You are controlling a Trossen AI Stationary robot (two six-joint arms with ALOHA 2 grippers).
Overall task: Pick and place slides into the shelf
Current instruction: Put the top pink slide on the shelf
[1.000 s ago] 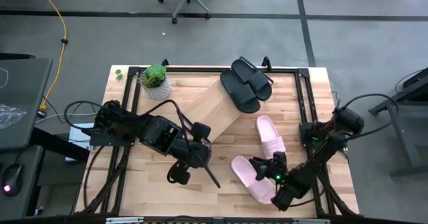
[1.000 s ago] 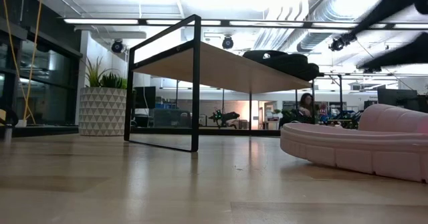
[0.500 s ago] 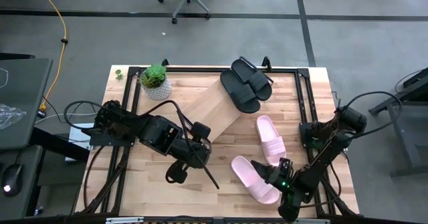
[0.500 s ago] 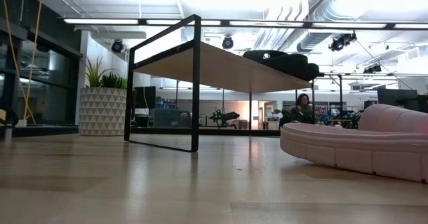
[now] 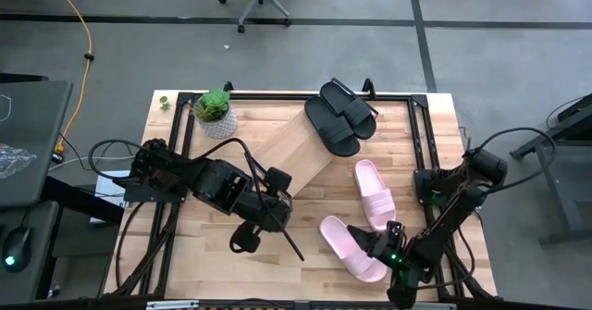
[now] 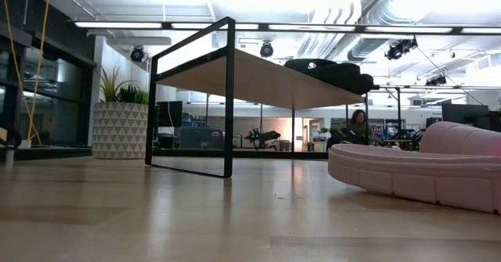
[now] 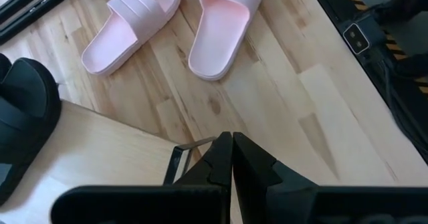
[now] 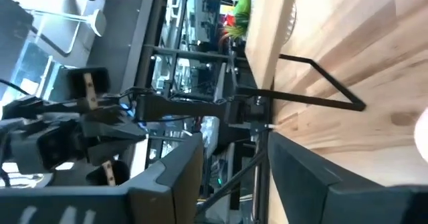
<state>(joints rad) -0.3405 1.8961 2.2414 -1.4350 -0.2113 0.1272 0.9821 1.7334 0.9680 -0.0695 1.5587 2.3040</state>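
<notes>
The black slides [image 5: 340, 116] lie side by side on the far end of the shelf [image 5: 294, 151], a level light-wood board on a black frame [image 6: 228, 98]. Both pink slides rest sole down on the tabletop: one [image 5: 375, 192] right of the shelf, the other [image 5: 348, 245] nearer the front edge. My right gripper [image 5: 377, 243] is open, well above the near pink slide's right end, fingers pointing level toward the table's left [image 8: 234, 177]. My left gripper [image 7: 232, 158] is shut and hovers over the shelf's near corner [image 5: 282, 197]. My right gripper is above the near pink slide's right end [image 5: 368, 247]. Nothing shows between its fingers in the right wrist view. No finger touches the slide.
A small potted plant [image 5: 215, 112] stands at the far left corner of the table. A black rail frame [image 5: 418, 143] borders the tabletop. Bare wood lies in front of the shelf [image 6: 196, 207] and near the left edge. A person sits far off in the room [image 6: 358, 121].
My right gripper has risen and tilted level, still above the near pink slide, and the right arm has left the top of the low view. The pink slide lies where it was.
</notes>
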